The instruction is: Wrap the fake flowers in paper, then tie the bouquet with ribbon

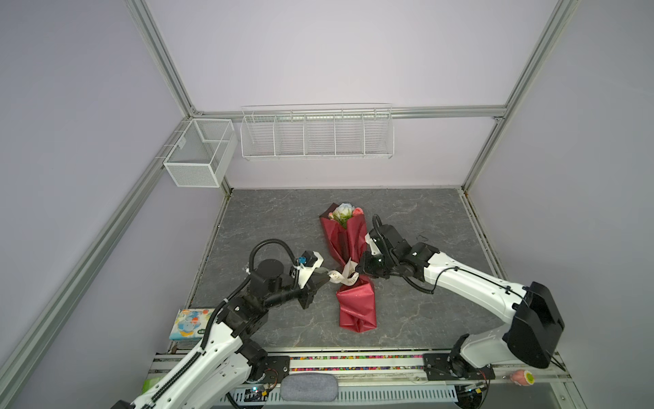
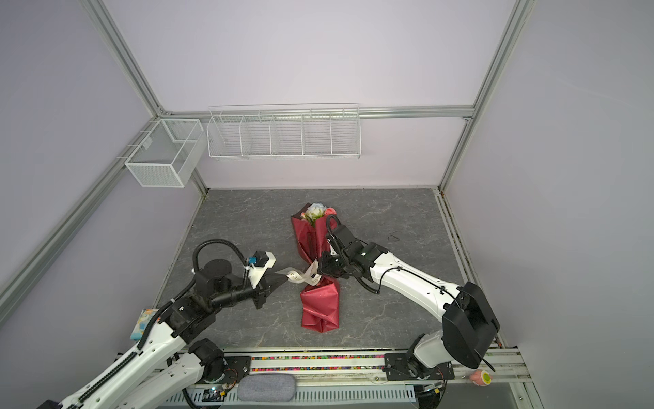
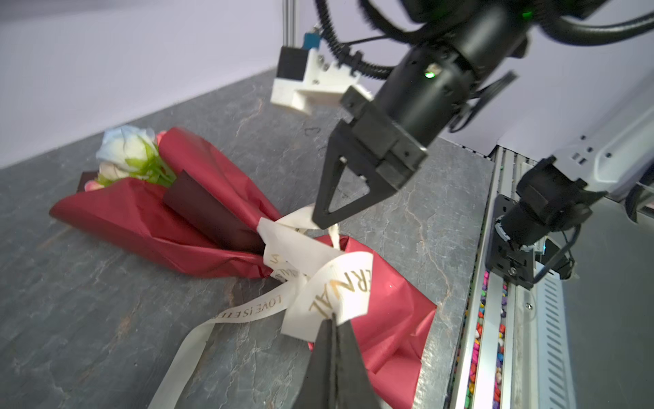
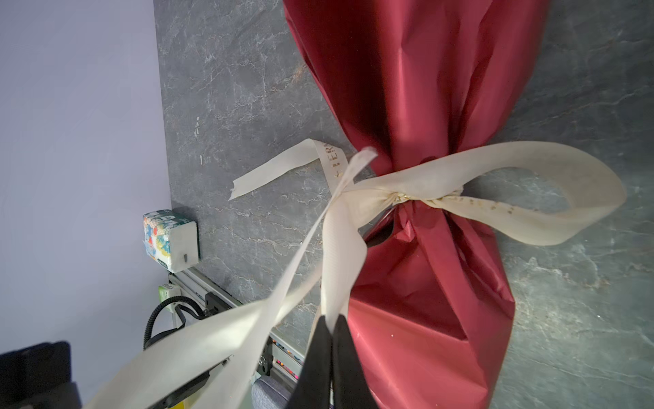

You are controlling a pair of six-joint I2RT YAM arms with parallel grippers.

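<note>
The left end effector (image 3: 332, 320) and right end effector (image 4: 331, 324) are closed on the ribbon (image 4: 343, 240); the left strand is to be carried across the bouquet (image 4: 424, 88) toward the right end effector, to loop it.

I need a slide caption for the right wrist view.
Right hand pinches the ribbon knotted around the red-wrapped bouquet.

Pale lilac walls (image 1: 318, 53), aluminium frame posts (image 1: 159, 56); grey marbled tabletop (image 1: 276, 219) under fingers (image 1: 320, 280); white wire rack (image 1: 316, 136) well beyond.
</note>
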